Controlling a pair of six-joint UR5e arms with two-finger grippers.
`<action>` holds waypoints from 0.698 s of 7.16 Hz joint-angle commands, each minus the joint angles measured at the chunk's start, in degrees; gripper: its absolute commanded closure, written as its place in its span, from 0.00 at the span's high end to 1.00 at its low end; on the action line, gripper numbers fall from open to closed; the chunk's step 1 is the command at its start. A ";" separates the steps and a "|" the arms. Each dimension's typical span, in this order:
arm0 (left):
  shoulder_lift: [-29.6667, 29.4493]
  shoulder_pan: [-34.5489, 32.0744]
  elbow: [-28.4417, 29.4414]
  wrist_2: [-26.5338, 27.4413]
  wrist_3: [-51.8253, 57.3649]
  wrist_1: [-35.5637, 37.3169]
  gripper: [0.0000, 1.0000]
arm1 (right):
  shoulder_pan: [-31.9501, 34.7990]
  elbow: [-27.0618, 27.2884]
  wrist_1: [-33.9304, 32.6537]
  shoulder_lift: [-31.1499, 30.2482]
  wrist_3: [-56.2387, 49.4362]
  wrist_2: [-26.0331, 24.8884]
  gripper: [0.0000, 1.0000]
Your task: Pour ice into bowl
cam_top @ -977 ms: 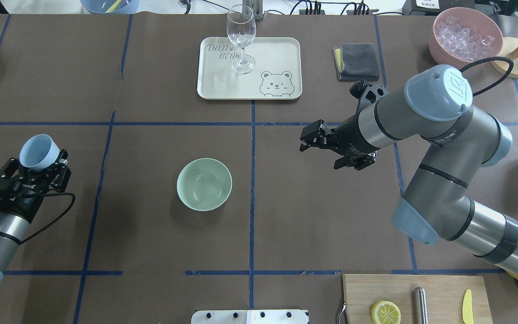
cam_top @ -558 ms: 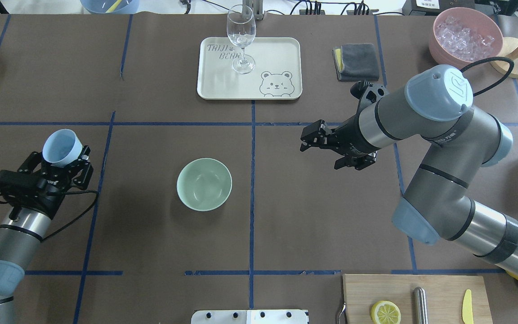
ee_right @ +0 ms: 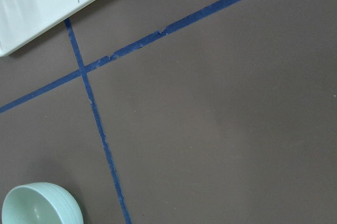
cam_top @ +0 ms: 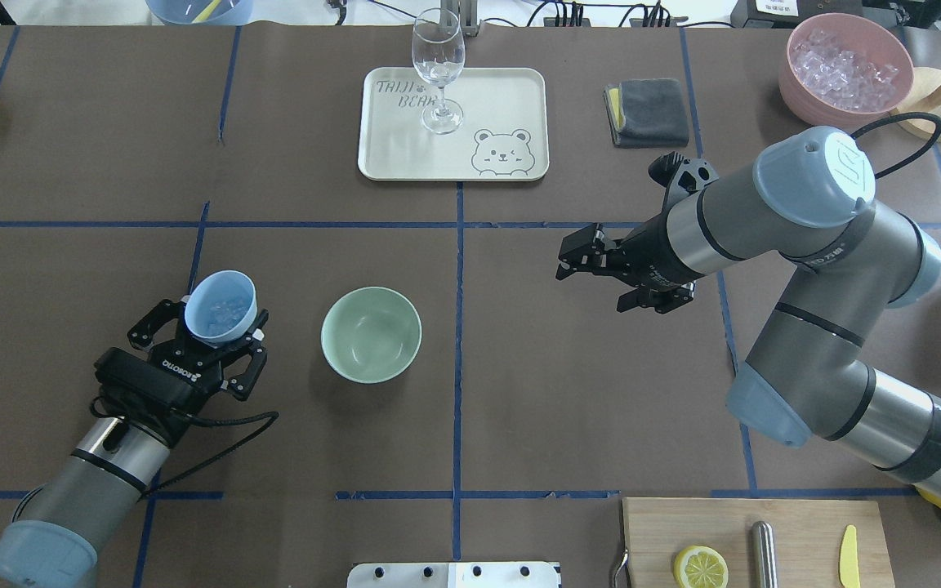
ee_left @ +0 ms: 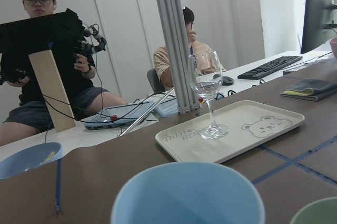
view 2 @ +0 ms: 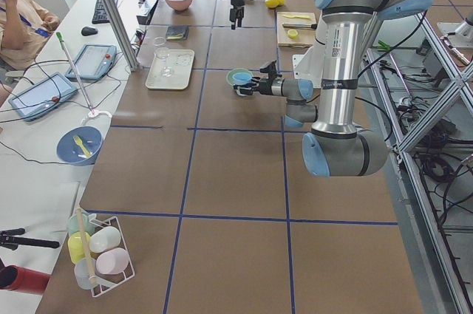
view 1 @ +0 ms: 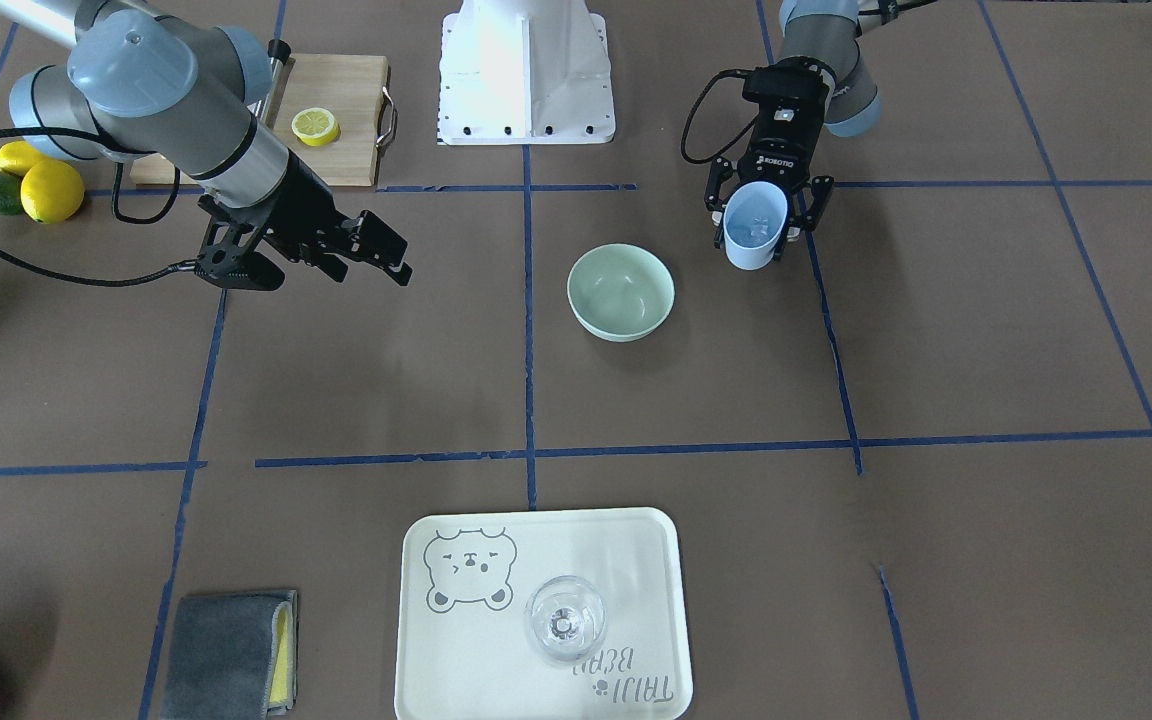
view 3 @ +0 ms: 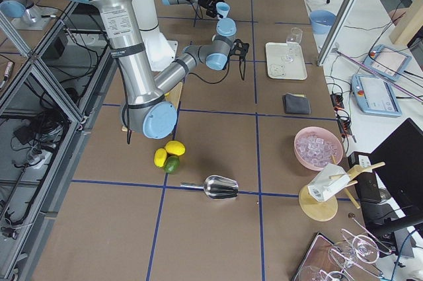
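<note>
Left gripper [cam_top: 221,322], clenching the blue cup [cam_top: 220,296], has swung to nine o'clock of the matte mint bowl [cam_top: 371,334]; overhead, not wrist, shows glassy ice [cam_top: 224,310] inside; right gripper [cam_top: 570,260] released.

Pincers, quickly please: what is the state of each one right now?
Left pincer: closed on the blue cup, which has ice inside.
Right pincer: open, holding nothing.

One mint-green bowl [cam_top: 371,334], one blue cup [cam_top: 202,320] in the left end effector [cam_top: 222,325] with ice [cam_top: 224,307] too clustered to count, one wine glass [cam_top: 439,65], one tray [cam_top: 511,98], one folded cloth [cam_top: 650,113], one pink bowl [cam_top: 794,91], one cutting board [cam_top: 801,527], one lemon half [cam_top: 700,566], two whole lemons [view 1: 51,190].
</note>
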 commanded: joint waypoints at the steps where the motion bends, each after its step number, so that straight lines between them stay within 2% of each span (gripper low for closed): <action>1: -3.12 0.34 0.44 -0.85 14.81 4.43 0.00 | 1.05 -0.03 0.63 -0.49 0.02 0.37 1.00; 2: -3.75 0.51 0.87 2.46 18.99 5.39 0.00 | 1.49 -0.03 0.63 -0.84 0.02 0.46 1.00; 3: -4.89 0.51 0.27 3.80 27.65 11.75 0.00 | 1.67 -0.03 0.63 -0.93 0.02 0.46 1.00; 4: -6.12 0.43 0.96 5.81 34.69 13.30 0.00 | 1.67 -0.03 0.72 -1.11 0.02 0.46 1.00; 5: -6.39 0.43 0.27 5.83 47.73 14.01 0.00 | 1.67 -0.03 0.72 -1.72 -0.07 0.37 1.00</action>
